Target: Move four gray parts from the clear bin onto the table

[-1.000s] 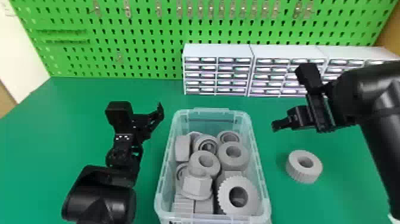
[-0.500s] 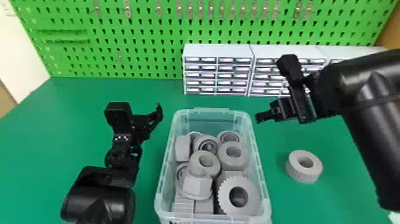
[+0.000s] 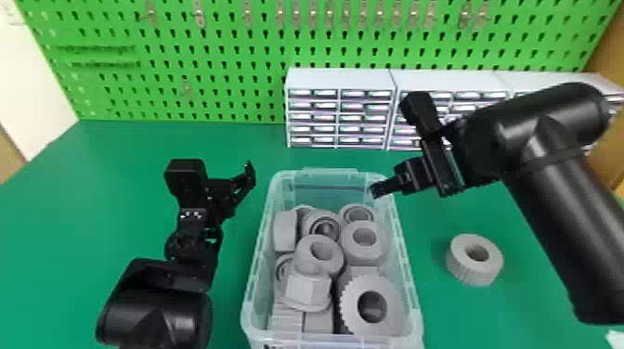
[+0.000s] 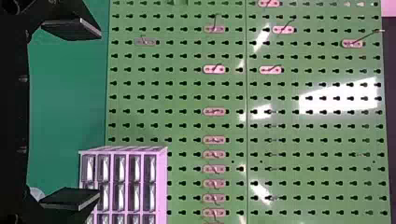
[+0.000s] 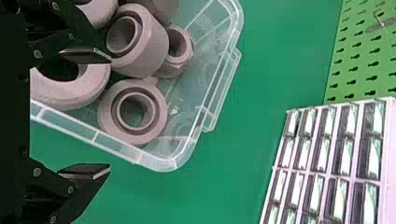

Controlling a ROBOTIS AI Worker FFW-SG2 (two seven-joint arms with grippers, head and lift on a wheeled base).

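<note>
On a clock face laid over the head view, twelve pointing away from the robot, the clear bin [image 3: 413,297] stands on the green table [image 3: 93,222] with a pile of gray parts inside. One gray toothed ring [image 3: 473,274] lies flat on the table at three o'clock from the bin, well apart from it

Within the bin, a larger toothed ring [image 3: 351,297] leans at five o'clock and a faceted, flanged part [image 3: 304,291] sits near seven. A plain ring [image 3: 306,246] rests near the middle, a thick ring [image 3: 364,255] is at about one o'clock, and a small stepped ring [image 3: 345,214] lies beyond it, nearer the far wall

The right gripper [image 3: 377,189] is at one o'clock, by the bin's far corner. The right wrist view shows its two fingers spread wide, one across the gray parts and the other across the table outside the rim

The left gripper [image 3: 241,185] is at ten o'clock from the bin's middle, outside the wall and above the table. Its fingers also stand well apart in the left wrist view

Farther off, white drawer cabinets [image 3: 341,79] stand from twelve toward two o'clock, before a green pegboard [image 3: 232,42]
</note>
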